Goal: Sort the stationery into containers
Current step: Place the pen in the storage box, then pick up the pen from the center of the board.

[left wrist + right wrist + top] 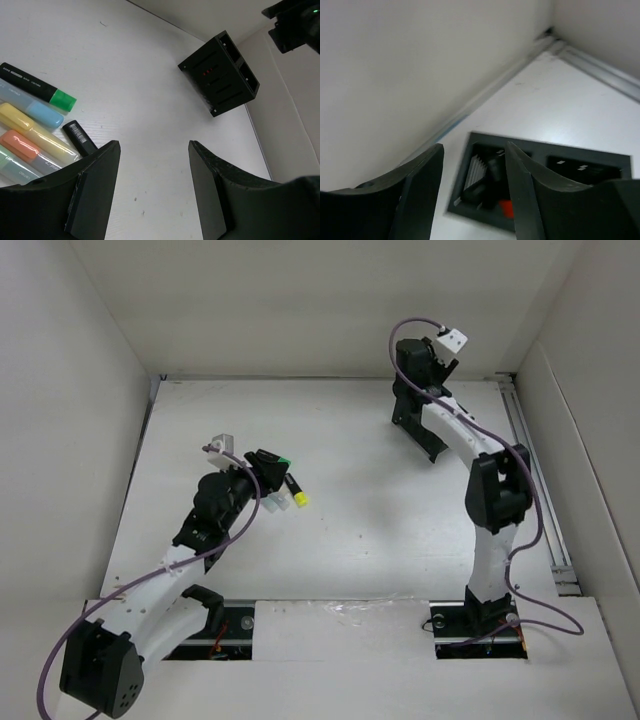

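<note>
I work on a white surface (380,500) boxed in by white walls (300,300), with a metal rail (537,480) down the right edge. My left gripper (154,150), left of centre in the top view, is spread wide and holds nothing. The highlighters (35,120) lie side by side at the left of its wrist view. My right gripper (474,150), upper right, is released above the black mesh organizer (590,162). In one compartment there is an orange-ended item (505,207).

Markers (30,127) lie well left of the organizer (220,75).
</note>
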Robot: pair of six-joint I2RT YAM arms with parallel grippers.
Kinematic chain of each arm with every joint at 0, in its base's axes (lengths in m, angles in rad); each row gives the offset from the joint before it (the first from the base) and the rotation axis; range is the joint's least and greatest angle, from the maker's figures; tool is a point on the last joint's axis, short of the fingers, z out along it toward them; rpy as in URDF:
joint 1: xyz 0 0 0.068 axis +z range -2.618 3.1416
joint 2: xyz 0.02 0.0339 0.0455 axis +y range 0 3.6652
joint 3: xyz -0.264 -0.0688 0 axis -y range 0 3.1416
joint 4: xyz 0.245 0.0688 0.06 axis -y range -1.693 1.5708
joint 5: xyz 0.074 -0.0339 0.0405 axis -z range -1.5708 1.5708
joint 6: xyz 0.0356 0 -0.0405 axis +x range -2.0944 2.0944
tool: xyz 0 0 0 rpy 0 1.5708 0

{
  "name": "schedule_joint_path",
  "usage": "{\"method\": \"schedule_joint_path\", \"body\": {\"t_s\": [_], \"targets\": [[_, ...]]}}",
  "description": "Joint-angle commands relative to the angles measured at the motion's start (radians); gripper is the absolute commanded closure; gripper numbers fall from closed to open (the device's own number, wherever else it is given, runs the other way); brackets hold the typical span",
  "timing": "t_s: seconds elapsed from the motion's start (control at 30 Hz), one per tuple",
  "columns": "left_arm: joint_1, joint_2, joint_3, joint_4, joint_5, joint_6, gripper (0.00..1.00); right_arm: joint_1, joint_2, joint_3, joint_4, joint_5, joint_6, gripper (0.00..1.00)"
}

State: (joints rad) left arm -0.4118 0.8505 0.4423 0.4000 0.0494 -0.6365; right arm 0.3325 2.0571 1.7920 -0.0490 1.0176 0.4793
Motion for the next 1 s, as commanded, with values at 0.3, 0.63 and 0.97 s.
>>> {"method": "schedule_joint_path", "body": {"t_s": [0.3,0.63,0.97], "targets": [[-0.004,-0.174,-0.017,-0.02,-0.114,-0.019,0.48,0.236,-0.154,-0.191,-0.061,-0.875,0.113,1.0],[-0.004,-0.33,-0.063,-0.053,-0.209,-0.049,0.45,0.474,0.15,0.085,-0.277,-0.835,0.093,0.69],[-0.004,-0.295,-0.042,-0.04,-0.163,-0.049,0.44,0.524,0.238,0.112,-0.357,-0.745,0.093,0.59]]}}
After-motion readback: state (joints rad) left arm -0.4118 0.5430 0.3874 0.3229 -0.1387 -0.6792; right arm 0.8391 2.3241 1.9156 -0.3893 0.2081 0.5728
